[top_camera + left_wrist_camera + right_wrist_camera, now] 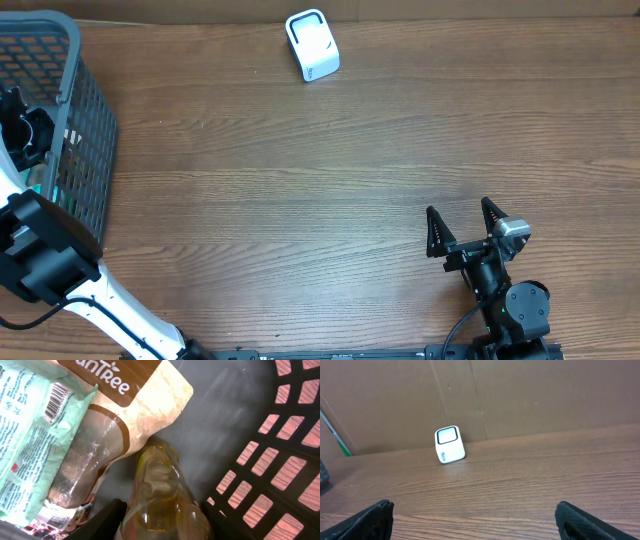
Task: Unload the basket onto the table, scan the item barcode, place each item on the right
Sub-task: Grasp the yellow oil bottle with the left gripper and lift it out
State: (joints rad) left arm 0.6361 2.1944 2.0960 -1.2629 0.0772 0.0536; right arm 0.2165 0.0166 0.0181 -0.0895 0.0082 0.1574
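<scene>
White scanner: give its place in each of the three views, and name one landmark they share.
Overhead: white scanner near the top edge, slightly left of centre, on the table.
Left wrist: not in it; this view looks down into the basket.
Right wrist: white scanner left of centre, at the table's far edge.
Shared landmark: the wood-grain table, also seen through the basket's holes in the left wrist view.

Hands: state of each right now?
Left hand: down in the basket, at a clear bottle; whether it grips the bottle cannot be told.
Right hand: open, holding nothing.
</scene>
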